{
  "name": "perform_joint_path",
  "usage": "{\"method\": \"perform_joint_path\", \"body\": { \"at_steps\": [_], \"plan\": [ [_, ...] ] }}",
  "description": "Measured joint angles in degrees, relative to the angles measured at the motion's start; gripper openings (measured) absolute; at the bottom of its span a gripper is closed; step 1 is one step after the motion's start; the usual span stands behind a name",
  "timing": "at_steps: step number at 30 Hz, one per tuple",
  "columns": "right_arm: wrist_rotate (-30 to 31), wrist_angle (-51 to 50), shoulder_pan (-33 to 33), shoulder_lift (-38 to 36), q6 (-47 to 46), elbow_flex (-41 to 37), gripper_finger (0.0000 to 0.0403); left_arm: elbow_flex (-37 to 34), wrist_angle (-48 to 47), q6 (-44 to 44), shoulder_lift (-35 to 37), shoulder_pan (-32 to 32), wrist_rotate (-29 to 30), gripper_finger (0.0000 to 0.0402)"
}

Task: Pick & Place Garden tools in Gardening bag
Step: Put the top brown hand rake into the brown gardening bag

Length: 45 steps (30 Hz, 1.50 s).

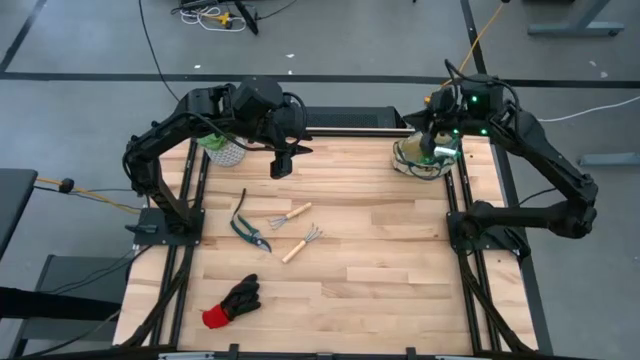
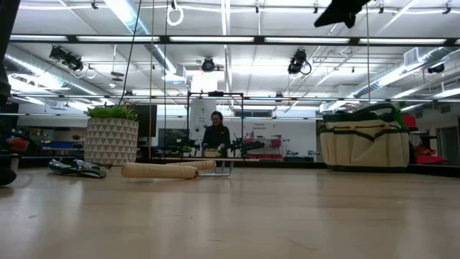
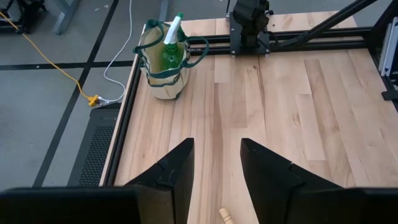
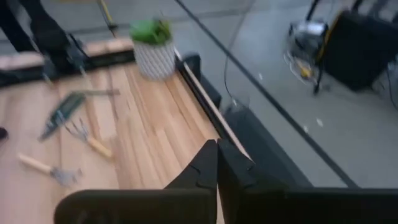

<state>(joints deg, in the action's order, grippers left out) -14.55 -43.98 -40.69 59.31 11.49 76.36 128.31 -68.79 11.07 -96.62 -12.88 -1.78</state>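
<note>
The beige bag with green trim stands at the table's far right, and it also shows in the low view and the left wrist view. The green spray bottle stands in it. The shears, one wooden-handled tool and the other lie left of centre. The black glove with a red cuff lies near the front left. My left gripper is open and empty above the table's far middle. My right gripper is shut and empty above the bag.
A leafy plant in a white pot stands at the table's far left, close to my left arm; it also shows in the low view. A person stands in the room beyond the table. Bare wood lies at the centre and right.
</note>
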Motion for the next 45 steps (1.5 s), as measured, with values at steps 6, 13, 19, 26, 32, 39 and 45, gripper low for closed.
{"method": "perform_joint_path", "body": {
  "at_steps": [6, 13, 19, 26, 32, 39, 45],
  "plan": [
    [3.37, 8.33, 6.50, -0.63, -2.37, -2.75, 0.0002, 0.00, 0.02, 0.00, 0.00, -0.01, 0.02, 0.0140],
    [9.23, 15.81, 14.75, -0.94, -3.82, -7.96, 0.0001, -0.02, 0.09, 0.00, 0.00, -0.02, 0.02, 0.0140],
    [9.65, 23.72, 20.80, -0.94, -3.98, -13.09, 0.0000, -0.02, 1.83, -0.01, 0.00, -0.01, 0.02, 0.0140],
    [10.90, 27.52, 26.65, -1.03, -5.69, -17.00, 0.0000, -0.02, 2.62, 0.04, 0.00, 0.00, 0.02, 0.0140],
    [17.93, 33.09, 32.12, -2.43, -6.66, -22.60, 0.0000, -0.02, 2.62, 0.05, 0.00, -0.02, 0.26, 0.0140],
    [18.62, 48.07, 36.56, -5.16, -9.38, -33.88, 0.0000, -0.02, 2.58, 0.07, 0.00, 0.00, 0.63, 0.0140],
    [18.60, 54.11, 38.59, -7.97, -11.97, -41.70, 0.0000, -0.02, 2.57, 0.05, 0.00, -0.01, 0.69, 0.0140]
  ]
}}
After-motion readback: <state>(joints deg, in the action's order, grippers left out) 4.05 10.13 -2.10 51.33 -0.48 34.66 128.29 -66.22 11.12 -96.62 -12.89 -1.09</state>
